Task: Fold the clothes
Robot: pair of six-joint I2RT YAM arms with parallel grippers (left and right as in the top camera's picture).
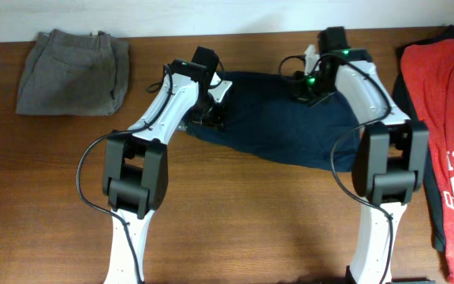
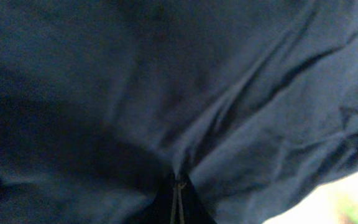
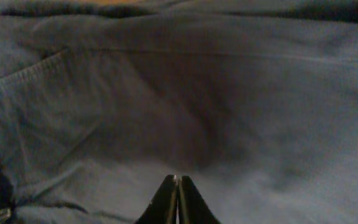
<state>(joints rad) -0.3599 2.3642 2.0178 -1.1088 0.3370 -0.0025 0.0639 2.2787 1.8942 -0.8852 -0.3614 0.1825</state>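
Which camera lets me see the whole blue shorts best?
The overhead view: it shows nearly all of the blue shorts spread on the table. The left wrist view shows only blurry dark folds; the right wrist view shows close-up cloth with a seam.

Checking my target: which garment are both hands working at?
The navy shorts in the middle, not the grey shorts far left or the red T-shirt far right.
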